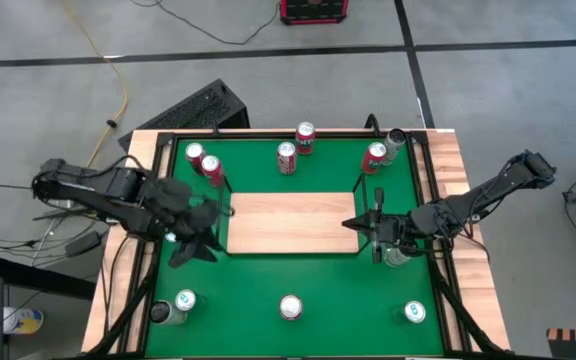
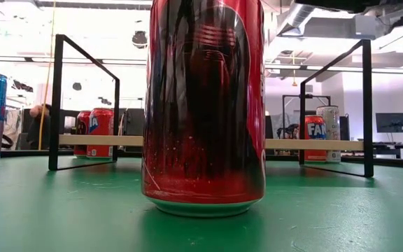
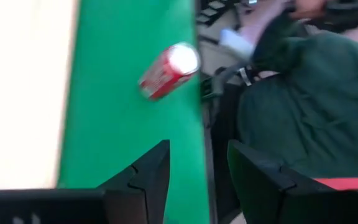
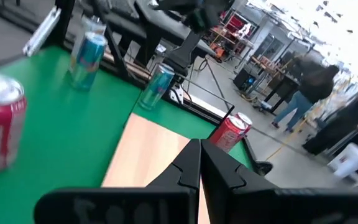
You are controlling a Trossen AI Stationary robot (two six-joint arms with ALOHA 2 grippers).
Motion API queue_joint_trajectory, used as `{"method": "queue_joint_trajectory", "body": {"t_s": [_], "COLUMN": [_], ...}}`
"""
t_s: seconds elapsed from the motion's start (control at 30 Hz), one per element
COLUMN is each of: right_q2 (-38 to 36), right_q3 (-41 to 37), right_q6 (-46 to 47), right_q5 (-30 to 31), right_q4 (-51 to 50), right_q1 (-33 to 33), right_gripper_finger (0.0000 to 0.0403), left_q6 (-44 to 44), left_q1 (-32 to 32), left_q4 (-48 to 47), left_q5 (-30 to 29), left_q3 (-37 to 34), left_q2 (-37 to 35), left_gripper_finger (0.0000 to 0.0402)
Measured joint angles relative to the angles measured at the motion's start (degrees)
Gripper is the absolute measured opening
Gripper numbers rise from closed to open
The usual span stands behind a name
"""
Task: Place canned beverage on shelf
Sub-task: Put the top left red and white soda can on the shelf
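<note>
The shelf (image 1: 293,222) is a light-wood board with black wire rails, standing mid-table; in the low view its board (image 2: 327,144) sits raised on the rails. No can stands on it. Red cans (image 1: 286,157) stand on the green top beyond it, and one fills the low view (image 2: 203,105). My left gripper (image 1: 193,238) is open and empty beside the shelf's left end; its wrist view (image 3: 197,180) shows a red can (image 3: 168,71) ahead. My right gripper (image 1: 354,224) is shut and empty over the shelf's right end (image 4: 199,163).
Further cans stand along the near edge (image 1: 289,307), (image 1: 414,313), (image 1: 185,300), and one (image 1: 396,255) stands right beside my right arm. A silver can (image 1: 396,138) stands at the far right corner. People (image 4: 309,87) show in the room beyond the table.
</note>
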Motion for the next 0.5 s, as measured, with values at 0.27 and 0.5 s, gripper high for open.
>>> {"method": "queue_joint_trajectory", "body": {"t_s": [0.27, 0.5], "right_q2": [0.56, 3.24], "right_q3": [0.01, 0.02], "right_q6": [9.71, 8.27], "right_q5": [0.00, 0.00], "right_q4": [1.65, 4.48], "right_q1": [2.71, 6.34], "right_gripper_finger": [0.0036, 0.0036], "left_q6": [-3.27, -4.00], "left_q1": [-16.60, -26.36], "left_q4": [4.22, -2.98], "left_q5": [-12.01, -28.94], "left_q3": [4.49, 9.60], "left_q2": [3.81, 8.83], "left_gripper_finger": [0.0141, 0.0141]}}
